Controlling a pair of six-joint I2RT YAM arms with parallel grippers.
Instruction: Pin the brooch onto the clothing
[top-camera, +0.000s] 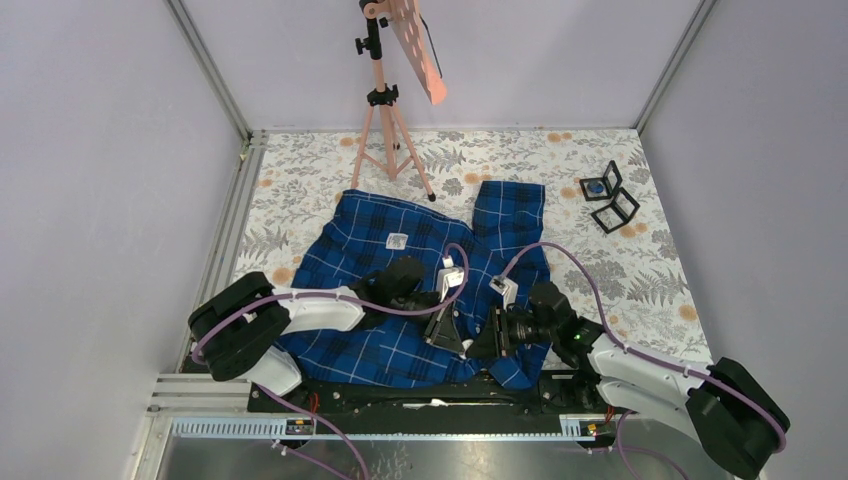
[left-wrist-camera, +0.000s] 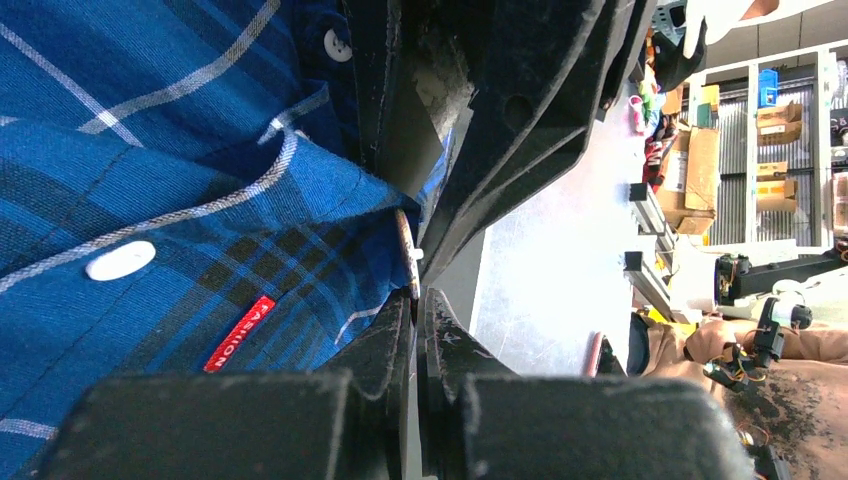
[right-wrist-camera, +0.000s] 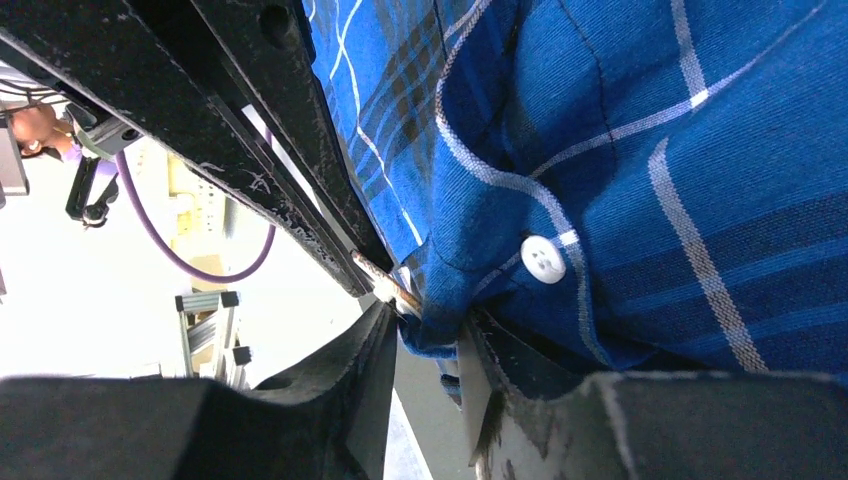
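The dark-blue plaid shirt (top-camera: 350, 230) lies spread on the floral cloth, its white neck label up. My two grippers meet over its front edge near the table's near side. My left gripper (top-camera: 447, 332) is shut on the brooch (left-wrist-camera: 406, 250), a thin metal piece seen edge-on at its fingertips and pressed against the shirt's edge (left-wrist-camera: 300, 200). A red tag (left-wrist-camera: 240, 333) and a white button (left-wrist-camera: 120, 260) show beside it. My right gripper (top-camera: 495, 335) is opening beside a fold of the shirt (right-wrist-camera: 600, 150), just below a white button (right-wrist-camera: 543, 258). The brooch (right-wrist-camera: 383, 283) touches that fold.
A pink tripod (top-camera: 385, 100) with a tilted board stands at the back, its feet just beyond the shirt. A small open black box (top-camera: 605, 195) with a blue thing in it sits at the back right. Grey walls close in three sides.
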